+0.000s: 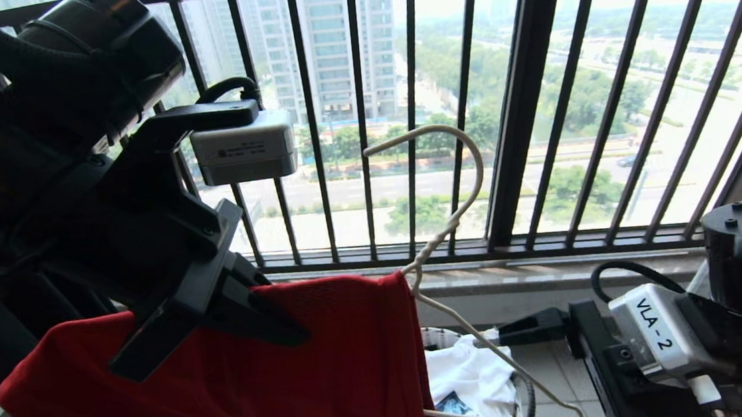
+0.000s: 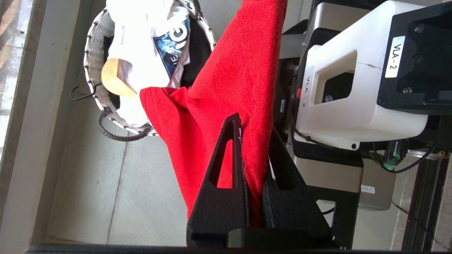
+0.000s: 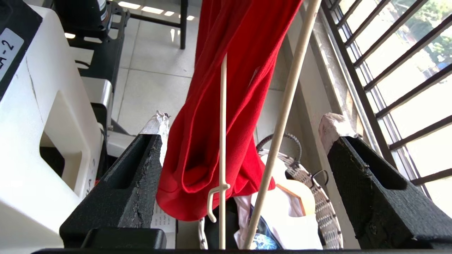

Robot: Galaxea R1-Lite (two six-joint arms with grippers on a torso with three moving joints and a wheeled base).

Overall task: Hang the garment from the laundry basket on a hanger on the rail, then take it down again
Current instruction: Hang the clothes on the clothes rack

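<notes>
We see the red garment in the lower middle of the head view, draped over one arm of the thin whitish wire hanger, whose hook rises toward the centre of the frame against the dark railing. The other arm of the hanger runs bare down to the lower right, ending in a bent corner.

The left tool is clamped on the garment: in the left wrist view its two black fingers pinch a fold of the red cloth between them. In the head view this tool sits at left centre, its arm filling the upper left.

The right tool stands wide apart, gripping nothing; in its wrist view the hanger's wires and the hanging red cloth pass between the two fingers without touching them. Its arm shows at the lower right of the head view.

Below the garment the laundry basket stands on the tiled floor, holding a white printed garment.
</notes>
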